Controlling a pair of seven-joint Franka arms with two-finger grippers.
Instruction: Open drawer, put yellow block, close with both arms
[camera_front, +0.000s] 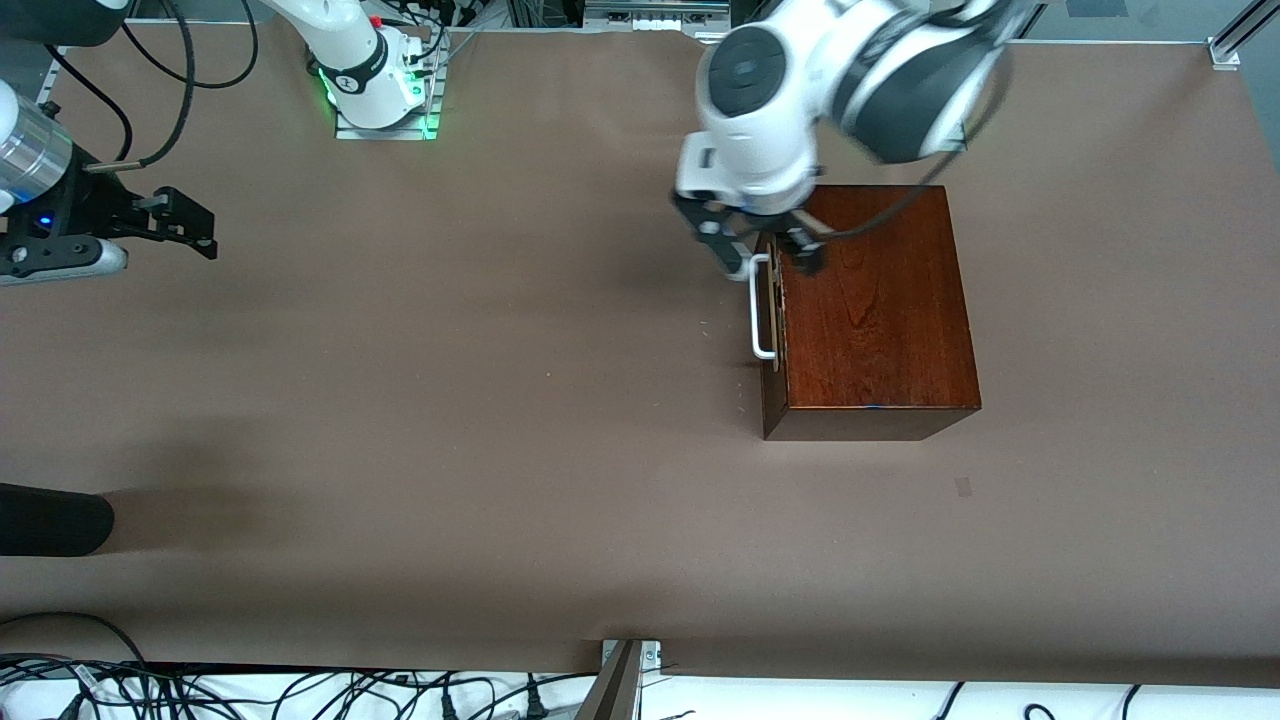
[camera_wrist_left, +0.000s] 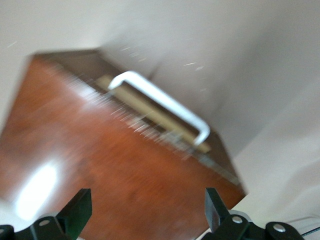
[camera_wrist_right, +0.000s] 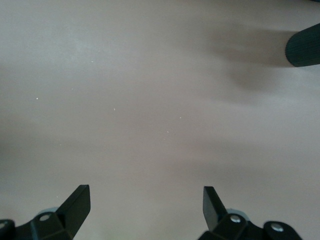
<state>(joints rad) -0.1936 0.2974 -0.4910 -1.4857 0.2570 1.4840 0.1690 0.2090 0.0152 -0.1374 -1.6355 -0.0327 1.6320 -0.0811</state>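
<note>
While the drawer (camera_front: 771, 318) sits almost shut in the mahogany box (camera_front: 875, 300), white handle (camera_front: 760, 306) facing the right arm's end, left gripper (camera_front: 765, 252) hovers spread wide over the handle's farther end; right gripper (camera_front: 190, 222) waits, fingers apart, over bare table (camera_front: 450, 400).

No readable text, labels, brands, numbers or signs appear in any view. The box (camera_front: 880, 300), the counter (camera_front: 450, 420) and the arms carry no legible markings.
</note>
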